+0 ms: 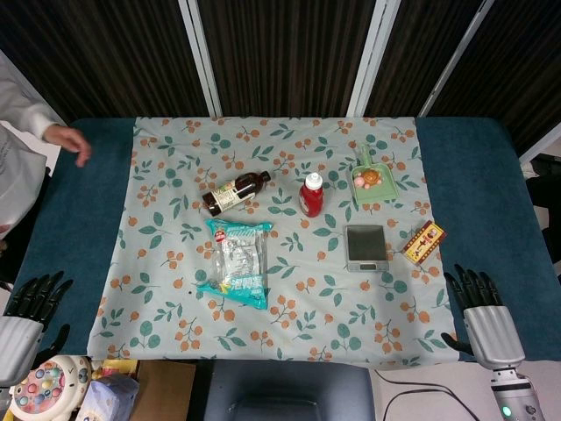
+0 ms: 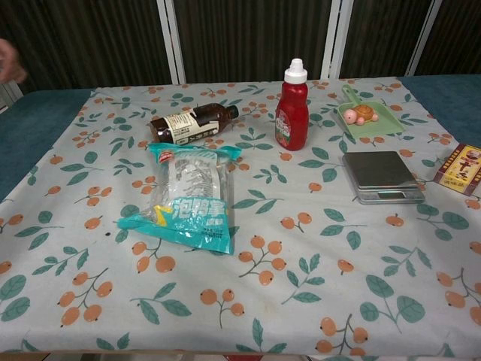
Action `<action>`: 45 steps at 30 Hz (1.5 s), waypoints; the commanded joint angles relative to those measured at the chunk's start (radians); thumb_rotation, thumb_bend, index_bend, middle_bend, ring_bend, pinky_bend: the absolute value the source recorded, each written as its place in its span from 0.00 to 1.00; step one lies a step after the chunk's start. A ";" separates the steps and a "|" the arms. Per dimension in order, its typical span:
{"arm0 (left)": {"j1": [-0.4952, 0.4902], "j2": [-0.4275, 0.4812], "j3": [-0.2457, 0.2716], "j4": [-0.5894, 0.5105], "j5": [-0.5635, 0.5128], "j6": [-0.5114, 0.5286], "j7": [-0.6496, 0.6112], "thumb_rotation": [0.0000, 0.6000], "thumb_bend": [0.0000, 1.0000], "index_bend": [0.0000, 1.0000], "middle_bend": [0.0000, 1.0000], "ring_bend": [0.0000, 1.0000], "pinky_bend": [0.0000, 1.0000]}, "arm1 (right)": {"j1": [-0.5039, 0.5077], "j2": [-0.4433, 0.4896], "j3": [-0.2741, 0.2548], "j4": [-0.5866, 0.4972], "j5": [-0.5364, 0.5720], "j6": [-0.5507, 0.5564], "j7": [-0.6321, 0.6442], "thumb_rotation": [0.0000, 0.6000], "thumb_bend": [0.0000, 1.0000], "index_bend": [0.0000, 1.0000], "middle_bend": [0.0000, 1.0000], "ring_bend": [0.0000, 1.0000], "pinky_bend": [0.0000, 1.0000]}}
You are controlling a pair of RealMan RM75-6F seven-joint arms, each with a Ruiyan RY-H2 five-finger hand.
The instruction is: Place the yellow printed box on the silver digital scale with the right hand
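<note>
The yellow printed box (image 1: 424, 242) lies flat on the floral cloth, just right of the silver digital scale (image 1: 365, 246); in the chest view the box (image 2: 461, 169) sits at the right edge and the scale (image 2: 380, 177) has nothing on it. My right hand (image 1: 479, 309) hovers at the table's near right corner, fingers spread and holding nothing, well short of the box. At the near left corner my left hand (image 1: 31, 311) likewise hovers with fingers apart and holds nothing. Neither hand appears in the chest view.
On the cloth lie a dark bottle (image 1: 235, 192), a red ketchup bottle (image 1: 312, 195), a green dustpan with a toy turtle (image 1: 372, 181) and a teal snack bag (image 1: 237, 263). A person's hand (image 1: 72, 140) hovers at the far left. Toys (image 1: 53, 386) sit below the table's near left edge.
</note>
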 commanded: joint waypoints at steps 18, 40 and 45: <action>-0.008 0.002 0.009 0.004 0.005 -0.018 -0.025 1.00 0.45 0.00 0.00 0.00 0.11 | 0.310 -0.103 0.107 0.017 0.145 -0.448 -0.245 1.00 0.71 0.19 0.00 0.00 0.00; -0.004 0.002 0.012 0.008 0.009 -0.008 -0.030 1.00 0.45 0.00 0.00 0.00 0.11 | 0.459 -0.265 0.100 0.136 0.437 -0.547 -0.465 1.00 0.73 0.30 0.00 0.00 0.00; -0.004 0.002 0.012 0.006 0.009 -0.009 -0.029 1.00 0.45 0.00 0.00 0.00 0.11 | 0.474 -0.279 0.088 0.152 0.447 -0.544 -0.454 1.00 0.73 0.30 0.00 0.00 0.00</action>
